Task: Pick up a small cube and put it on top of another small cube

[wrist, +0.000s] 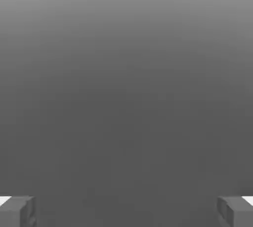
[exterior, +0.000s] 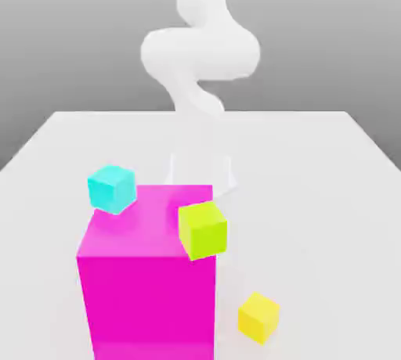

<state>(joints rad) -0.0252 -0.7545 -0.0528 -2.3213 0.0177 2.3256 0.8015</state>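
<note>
Closest in the exterior view, a large magenta block point(exterior: 149, 307) stood left of a small yellow cube point(exterior: 258, 318). A small lime cube point(exterior: 204, 230) overlapped its right edge; a darker magenta patch point(exterior: 174, 211) beside that was too unclear to identify as the task's cube. Farther back were a cyan cube point(exterior: 112, 189) and the white arm point(exterior: 200, 53). The gripper point(wrist: 126, 212) was wide open, empty.

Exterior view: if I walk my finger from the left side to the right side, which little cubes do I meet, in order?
Cyan cube, lime-green cube, yellow cube.
</note>
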